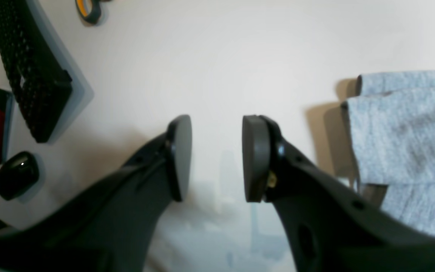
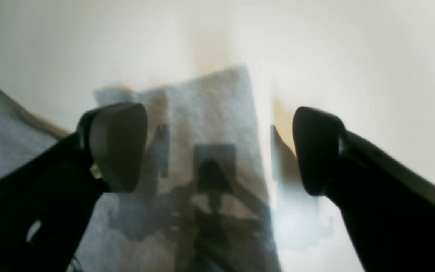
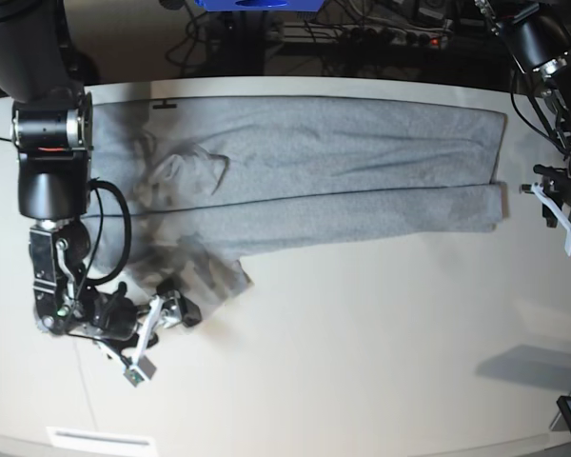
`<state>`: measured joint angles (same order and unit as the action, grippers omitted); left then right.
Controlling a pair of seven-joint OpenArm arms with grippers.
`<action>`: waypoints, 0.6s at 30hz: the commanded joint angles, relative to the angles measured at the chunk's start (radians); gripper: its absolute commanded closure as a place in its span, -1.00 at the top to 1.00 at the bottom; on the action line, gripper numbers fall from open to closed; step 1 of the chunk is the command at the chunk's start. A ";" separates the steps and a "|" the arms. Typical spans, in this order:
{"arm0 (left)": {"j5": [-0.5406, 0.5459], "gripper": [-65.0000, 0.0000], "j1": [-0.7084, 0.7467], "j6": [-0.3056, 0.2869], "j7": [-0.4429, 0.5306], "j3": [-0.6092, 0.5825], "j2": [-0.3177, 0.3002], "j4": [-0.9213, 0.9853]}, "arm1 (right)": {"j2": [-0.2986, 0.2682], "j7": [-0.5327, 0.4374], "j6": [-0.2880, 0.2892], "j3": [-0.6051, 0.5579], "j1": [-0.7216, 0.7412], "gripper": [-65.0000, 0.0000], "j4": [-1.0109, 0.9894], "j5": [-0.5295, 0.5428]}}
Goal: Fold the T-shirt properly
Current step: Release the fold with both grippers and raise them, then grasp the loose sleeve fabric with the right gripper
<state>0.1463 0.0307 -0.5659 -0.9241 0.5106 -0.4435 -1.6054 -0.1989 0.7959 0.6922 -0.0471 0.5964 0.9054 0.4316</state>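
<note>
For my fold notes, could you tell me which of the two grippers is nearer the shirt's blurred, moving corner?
The right gripper, wide open beside the blurred corner of the T-shirt. The left gripper hangs off the opposite end, over bare table.

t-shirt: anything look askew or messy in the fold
Yes. The T-shirt lies in a long band, but its end near the right end effector is bunched, a sleeve sticking out past the lower edge.

Both grippers, left [image 1: 217, 158] and right [image 2: 217, 151], gape (fingers [image 2: 117, 145] empty).
</note>
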 commanded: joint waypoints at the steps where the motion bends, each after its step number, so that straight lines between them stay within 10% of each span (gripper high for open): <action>1: 0.000 -0.30 -0.013 0.007 0.015 0.007 -0.025 -0.014 | -0.007 -0.033 0.006 -0.007 0.049 0.79 -0.024 0.008; 18: 0.000 -0.30 -0.012 0.007 0.017 0.007 -0.022 0.015 | 0.005 -0.260 0.006 -0.138 0.165 0.82 -0.362 0.008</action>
<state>0.1432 0.0303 -0.5659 -0.9237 0.5106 -0.4412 -1.5761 -0.1898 0.5617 0.6910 -0.1875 0.7227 0.5327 0.4202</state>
